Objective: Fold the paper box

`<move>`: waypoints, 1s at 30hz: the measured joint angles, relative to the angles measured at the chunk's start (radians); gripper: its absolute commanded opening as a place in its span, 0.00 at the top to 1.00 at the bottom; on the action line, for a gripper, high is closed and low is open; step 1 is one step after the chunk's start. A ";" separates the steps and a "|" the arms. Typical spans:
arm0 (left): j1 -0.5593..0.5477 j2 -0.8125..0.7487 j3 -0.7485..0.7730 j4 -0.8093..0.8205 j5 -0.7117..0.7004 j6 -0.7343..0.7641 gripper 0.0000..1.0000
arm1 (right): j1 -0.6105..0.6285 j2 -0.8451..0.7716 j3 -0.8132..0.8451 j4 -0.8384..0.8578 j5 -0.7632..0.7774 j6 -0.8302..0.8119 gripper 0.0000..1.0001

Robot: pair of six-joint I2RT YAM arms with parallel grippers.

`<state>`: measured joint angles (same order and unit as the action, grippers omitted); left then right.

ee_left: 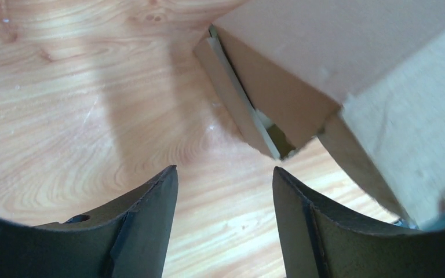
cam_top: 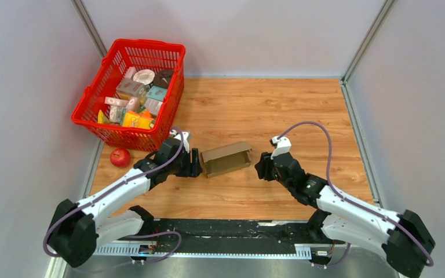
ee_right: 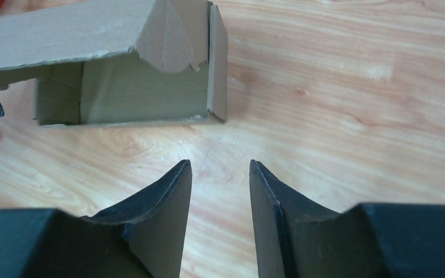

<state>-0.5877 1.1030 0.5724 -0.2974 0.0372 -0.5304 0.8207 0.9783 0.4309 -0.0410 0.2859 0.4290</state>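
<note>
Nearest you, both arms reach in from the desk's edge. Your left jaws are wide open with nothing between them. They sit right at the 9 o'clock end of the small brown cardboard box point(cam_top: 226, 160), but I cannot tell if they touch it. Your right jaws are open too, and empty, a little way off its 3 o'clock end. I think they stand on both sides so one can hold the box steady while the other pushes a flap.

The box lies in the middle of the light wooden desk point(cam_top: 301, 110). Its lid leans over and is not shut.

The right wrist view looks inside the box. It is hollow, and a rounded flap point(ee_right: 165, 40) hangs loose. The left wrist view shows a thin gap behind the end wall point(ee_left: 229, 95).

The top view shows the round red apple point(cam_top: 120, 157) at 9 o'clock. Farther off, at 10 o'clock, is the red plastic basket point(cam_top: 92, 110) of little packs point(cam_top: 130, 88).
</note>
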 measured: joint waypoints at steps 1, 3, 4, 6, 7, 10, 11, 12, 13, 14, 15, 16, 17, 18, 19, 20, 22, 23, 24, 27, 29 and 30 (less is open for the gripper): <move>0.000 -0.039 -0.004 -0.026 0.009 0.001 0.30 | 0.002 -0.048 0.000 -0.052 -0.004 0.023 0.47; 0.000 -0.101 -0.006 -0.068 0.018 0.001 0.33 | 0.002 -0.132 0.002 -0.140 -0.001 0.057 0.40; 0.000 -0.142 -0.008 -0.097 0.023 0.000 0.34 | 0.001 -0.174 0.009 -0.194 0.001 0.074 0.36; 0.000 -0.216 -0.008 -0.154 0.026 -0.001 0.31 | -0.006 -0.217 0.038 -0.280 0.002 0.093 0.28; 0.000 -0.252 -0.008 -0.180 0.024 -0.002 0.28 | -0.015 -0.228 0.069 -0.327 -0.005 0.099 0.25; 0.000 -0.360 -0.001 -0.250 0.014 -0.007 0.15 | -0.076 -0.210 0.197 -0.413 -0.048 0.098 0.22; 0.001 -0.388 0.011 -0.269 0.009 -0.010 0.14 | -0.105 -0.187 0.245 -0.427 -0.071 0.094 0.22; 0.002 -0.410 0.031 -0.279 0.005 -0.013 0.14 | -0.130 -0.163 0.286 -0.440 -0.100 0.092 0.22; 0.005 -0.420 0.053 -0.283 0.003 -0.015 0.13 | -0.161 -0.125 0.341 -0.442 -0.131 0.086 0.22; 0.010 -0.422 0.080 -0.277 0.003 -0.018 0.14 | -0.190 -0.079 0.396 -0.447 -0.169 0.078 0.22; 0.017 -0.419 0.112 -0.264 0.004 -0.021 0.14 | -0.220 -0.024 0.459 -0.455 -0.215 0.071 0.24; 0.023 -0.409 0.138 -0.244 0.010 -0.023 0.16 | -0.246 0.038 0.523 -0.454 -0.259 0.062 0.25; 0.028 -0.390 0.168 -0.210 0.018 -0.026 0.18 | -0.262 0.096 0.565 -0.449 -0.292 0.051 0.26; 0.033 -0.367 0.193 -0.179 0.026 -0.027 0.20 | -0.273 0.142 0.598 -0.451 -0.318 0.043 0.30; 0.034 -0.343 0.211 -0.155 0.035 -0.031 0.26 | -0.283 0.195 0.631 -0.456 -0.343 0.034 0.32; 0.035 -0.303 0.237 -0.117 0.051 -0.034 0.29 | -0.288 0.249 0.659 -0.458 -0.368 0.024 0.34; 0.038 -0.206 0.275 -0.051 0.085 -0.043 0.37 | -0.294 0.325 0.690 -0.462 -0.399 0.010 0.38; 0.039 -0.164 0.287 -0.019 0.102 -0.047 0.38 | -0.296 0.361 0.700 -0.461 -0.413 0.003 0.39; 0.039 -0.122 0.291 0.006 0.117 -0.050 0.39 | -0.297 0.389 0.705 -0.461 -0.422 -0.002 0.41; 0.039 0.007 0.283 0.064 0.160 -0.059 0.40 | -0.299 0.458 0.707 -0.457 -0.448 -0.014 0.49; 0.039 0.062 0.258 0.089 0.184 -0.064 0.42 | -0.299 0.490 0.704 -0.451 -0.464 -0.020 0.52; 0.039 0.077 0.244 0.101 0.195 -0.065 0.43 | -0.299 0.499 0.695 -0.439 -0.472 -0.021 0.53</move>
<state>-0.5484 1.1805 0.8165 -0.1963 0.2321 -0.5953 0.5220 1.4776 1.1259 -0.4797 -0.1860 0.4084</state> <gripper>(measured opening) 0.596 0.507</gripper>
